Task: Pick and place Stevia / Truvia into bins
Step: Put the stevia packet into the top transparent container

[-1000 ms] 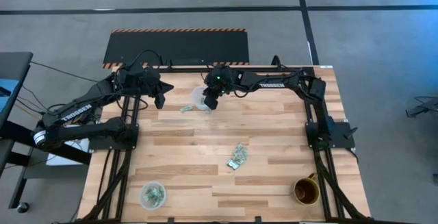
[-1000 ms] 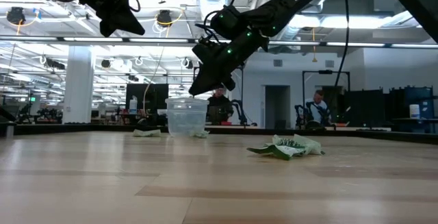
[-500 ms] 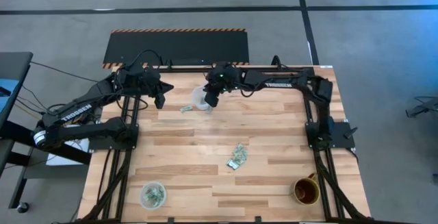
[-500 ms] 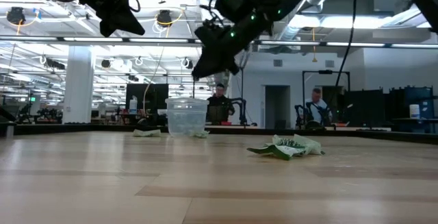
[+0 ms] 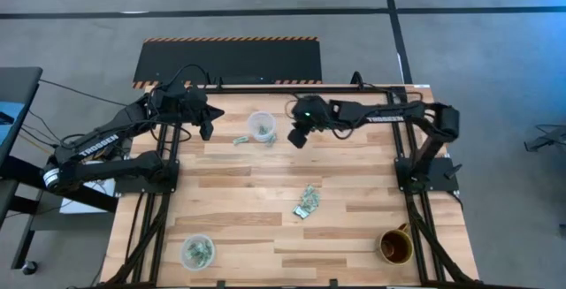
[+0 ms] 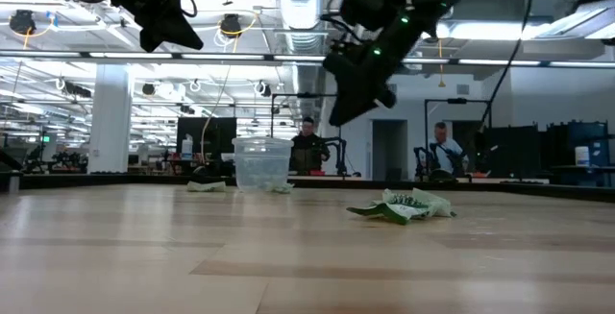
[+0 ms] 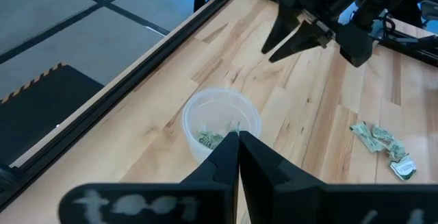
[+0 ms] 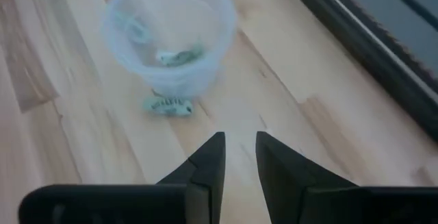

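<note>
Near back edge of counter (image 5: pixel 265 245), right hand (image 5: pixel 297 138) is being held above bare wood just beside clear bin (image 5: pixel 262 126), fingers slightly apart, nothing gripped. Few Stevia packets (image 8: pixel 176 57) are sitting inside that bin; one stray packet (image 8: pixel 168 105) is lying against its base. Main pile (image 5: pixel 307 201) is waiting mid-counter. Second bin (image 5: pixel 197 252) is sitting at front left corner. Left hand (image 5: pixel 205 131) is being parked beyond bin, fingers pressed together. Risk, imo: thin flat packets are easily missed or grabbed in clumps, and light bin is easily getting knocked if stray is being chased.

Pale green packets (image 5: pixel 307 201); clear cup (image 5: pixel 261 126); brown mug (image 5: pixel 395 247).
</note>
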